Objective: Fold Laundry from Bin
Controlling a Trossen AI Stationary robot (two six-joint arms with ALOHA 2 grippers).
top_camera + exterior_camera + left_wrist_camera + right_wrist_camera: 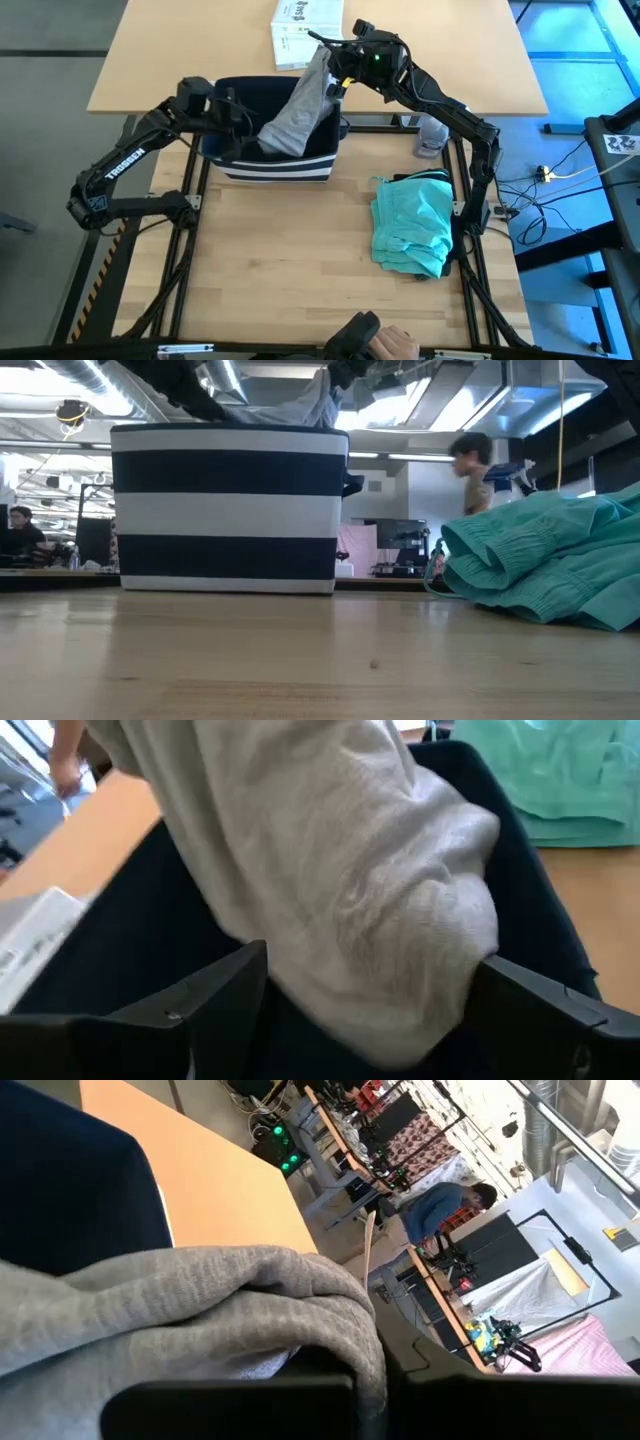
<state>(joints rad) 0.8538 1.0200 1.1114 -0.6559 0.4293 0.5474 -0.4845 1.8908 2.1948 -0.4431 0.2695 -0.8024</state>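
Grey cloth, a T-shirt [296,110], hangs from the right tool [335,84], whose fingers are pressed together on its upper end above the far rim of the bin [325,158]; the rest of the shirt drapes down into the bin. The bin, navy with white stripes round its base, sits at about 12 o'clock on the wooden table [290,270]. The left tool [243,128] is above the bin's opening on its 9 o'clock side, fingers spread wide either side of the grey bulge and not pinching it. The left arm's link reads "TROSSEN" in white. A folded teal piece [415,222] lies on the table at 3 o'clock, apart from the bin. Beyond the bin at 12 o'clock lies a white printed box [303,30]; its print is too small to read. A person's hand [392,345] shows at the 6 o'clock edge
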